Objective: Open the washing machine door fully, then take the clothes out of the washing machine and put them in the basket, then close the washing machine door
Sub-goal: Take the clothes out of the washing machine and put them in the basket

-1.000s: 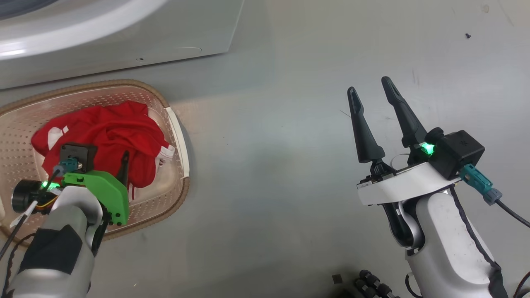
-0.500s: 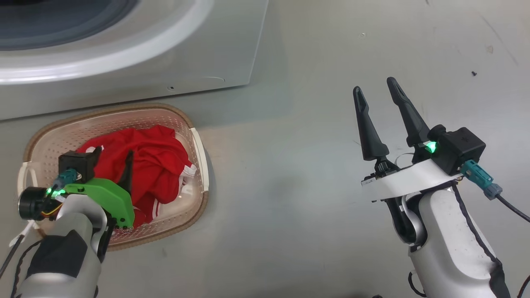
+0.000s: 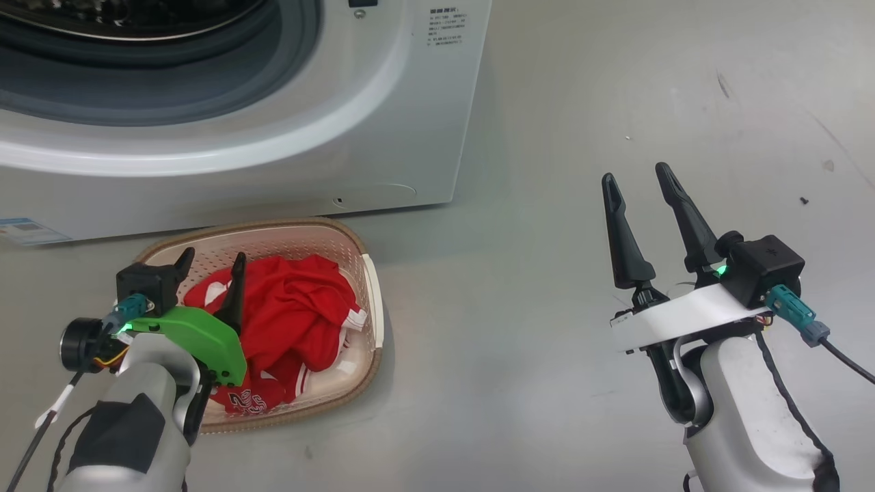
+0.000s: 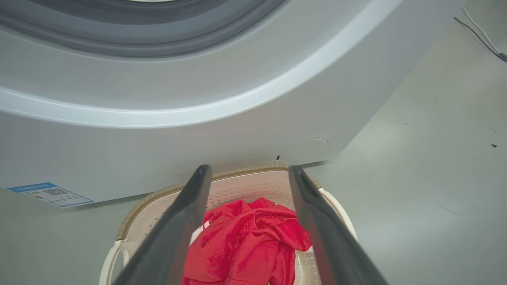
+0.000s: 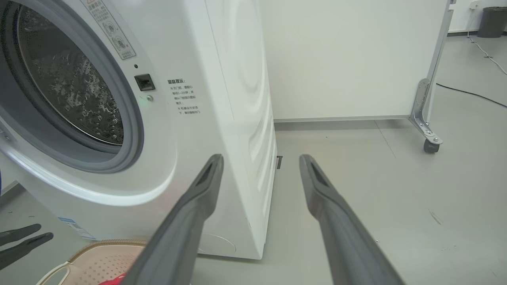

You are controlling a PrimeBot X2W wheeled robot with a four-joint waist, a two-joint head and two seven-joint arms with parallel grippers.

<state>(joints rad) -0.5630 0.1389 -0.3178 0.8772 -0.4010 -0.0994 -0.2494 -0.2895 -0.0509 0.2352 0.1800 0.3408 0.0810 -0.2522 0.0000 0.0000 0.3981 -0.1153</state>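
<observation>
Hiding part of clothes (image 3: 294, 321) in basket (image 3: 273, 244), left fingers (image 3: 236, 290) apart; right fingers (image 3: 623, 239) apart; washing machine (image 3: 383, 123) cropped.

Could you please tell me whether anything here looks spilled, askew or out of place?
Nothing stands out. The clothes lie bunched inside the basket, none over its rim, and the basket sits flat before the washing machine. A small dark speck lies on the floor to the right.
</observation>
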